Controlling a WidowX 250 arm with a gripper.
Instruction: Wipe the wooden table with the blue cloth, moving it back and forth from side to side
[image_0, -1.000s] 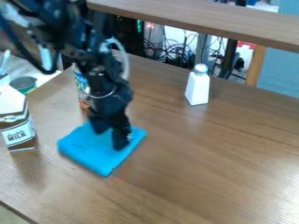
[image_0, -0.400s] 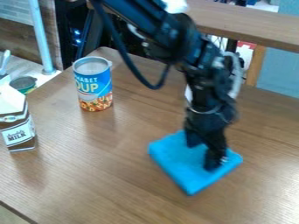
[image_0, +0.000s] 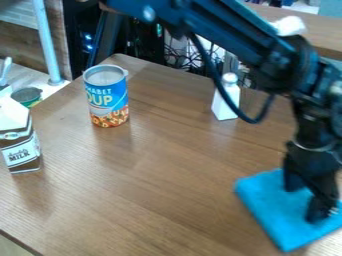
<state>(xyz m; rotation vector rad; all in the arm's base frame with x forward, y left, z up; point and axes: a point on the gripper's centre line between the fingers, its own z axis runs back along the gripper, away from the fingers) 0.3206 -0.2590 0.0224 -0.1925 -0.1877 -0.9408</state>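
Note:
The black gripper (image_0: 305, 201) is at the lower right, pointing down onto a folded blue cloth (image_0: 270, 207) that lies flat on the table. Its two fingers stand apart with blue cloth visible between them, and their tips touch the cloth's top. The arm crosses the upper right and covers part of the cloth's right side.
A soup can (image_0: 107, 96) stands at the upper left, and a milk carton (image_0: 19, 142) at the left edge. A white bottle (image_0: 226, 100) is near the back edge of the wooden table (image_0: 153, 190), behind the arm's hanging cable.
Both the gripper and the blue cloth under it have slid far to the right and somewhat nearer the front. The arm has uncovered the soup can. The other objects have stayed put.

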